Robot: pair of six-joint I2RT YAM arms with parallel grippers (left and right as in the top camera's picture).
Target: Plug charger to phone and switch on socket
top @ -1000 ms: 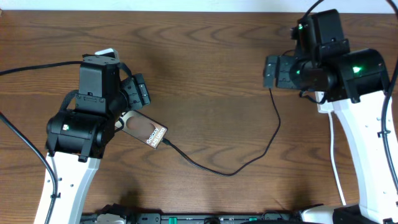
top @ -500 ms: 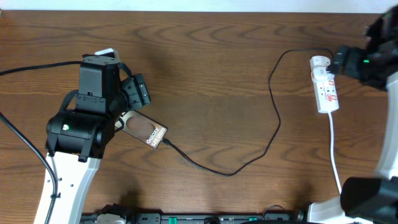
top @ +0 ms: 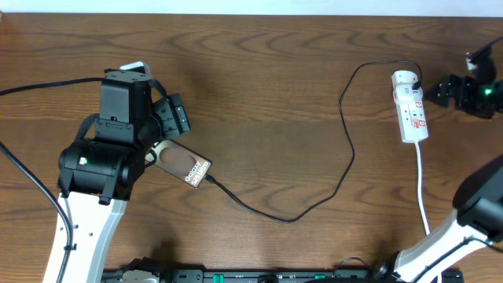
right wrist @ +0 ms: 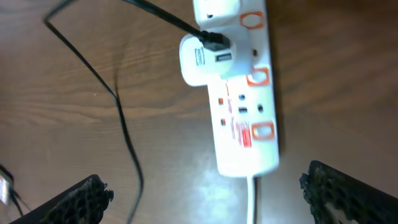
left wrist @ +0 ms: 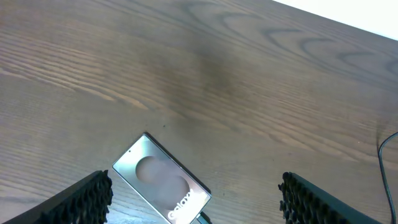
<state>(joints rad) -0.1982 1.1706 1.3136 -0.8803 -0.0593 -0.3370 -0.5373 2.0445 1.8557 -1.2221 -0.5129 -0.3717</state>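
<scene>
Near the socket (right wrist: 244, 118), your empty, wide-open right gripper (right wrist: 214, 198) could shove it sideways or unseat the charger (right wrist: 208, 38).

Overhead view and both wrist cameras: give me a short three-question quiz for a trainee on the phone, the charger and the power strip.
1. True or false: the charger cable's tip meets one short end of the phone.
2. Multiple choice: the white adapter carrying the cable sits
A) on the socket, toward the end away from its white cord
B) on the socket, at the cord end
C) on the table, off the socket
3. Fill in: the left claw hangs over the phone with its fingers ___.

Key: 1 true; 2 A; 3 open.
</scene>
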